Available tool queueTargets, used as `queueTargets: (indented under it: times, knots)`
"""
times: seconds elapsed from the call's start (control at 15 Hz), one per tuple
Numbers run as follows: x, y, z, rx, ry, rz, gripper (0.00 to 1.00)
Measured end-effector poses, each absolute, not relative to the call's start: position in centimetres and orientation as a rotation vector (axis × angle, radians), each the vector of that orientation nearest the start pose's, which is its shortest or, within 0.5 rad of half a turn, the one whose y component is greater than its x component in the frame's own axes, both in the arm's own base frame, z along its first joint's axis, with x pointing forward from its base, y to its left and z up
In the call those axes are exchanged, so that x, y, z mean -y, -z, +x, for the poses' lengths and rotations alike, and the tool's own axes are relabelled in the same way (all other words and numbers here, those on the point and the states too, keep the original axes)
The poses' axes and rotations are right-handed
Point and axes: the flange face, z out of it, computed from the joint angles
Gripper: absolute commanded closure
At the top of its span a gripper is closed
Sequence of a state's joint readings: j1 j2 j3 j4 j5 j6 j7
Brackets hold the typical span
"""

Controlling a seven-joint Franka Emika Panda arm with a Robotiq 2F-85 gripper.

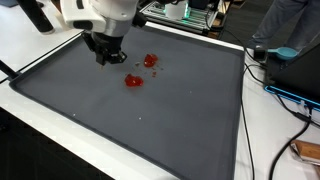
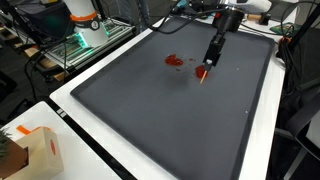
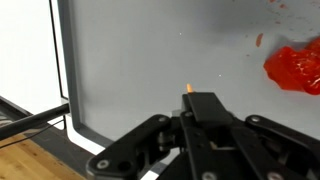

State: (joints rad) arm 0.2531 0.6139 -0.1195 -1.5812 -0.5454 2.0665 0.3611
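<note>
My gripper (image 1: 105, 57) hangs low over a dark grey mat (image 1: 150, 125), also in the other exterior view (image 2: 209, 62). In the wrist view its fingers (image 3: 190, 100) are pressed together, and a small orange tip (image 3: 187, 88) sticks out between them; the rest of that thing is hidden. Two red crumpled pieces lie on the mat beside the gripper: one close by (image 1: 133, 80) (image 2: 203, 72) (image 3: 295, 65) and one farther off (image 1: 150, 60) (image 2: 173, 60). The gripper touches neither.
The mat has a raised dark border (image 1: 60, 110) on a white table. A cardboard box (image 2: 25, 150) stands at a table corner. Cables (image 1: 285, 95) and a person (image 1: 290, 25) are beyond the mat's edge. Equipment racks (image 2: 85, 30) stand behind.
</note>
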Motion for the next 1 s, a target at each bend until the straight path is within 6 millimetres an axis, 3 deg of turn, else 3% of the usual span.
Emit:
queueTargets:
  times: [0.47, 1.0]
  knots:
    - [-8.7, -24.9, 68.6, -0.034, 0.025, 2.435, 0.97]
    - [-10.3, -22.9, 69.4, -0.034, -0.012, 2.394, 0.97]
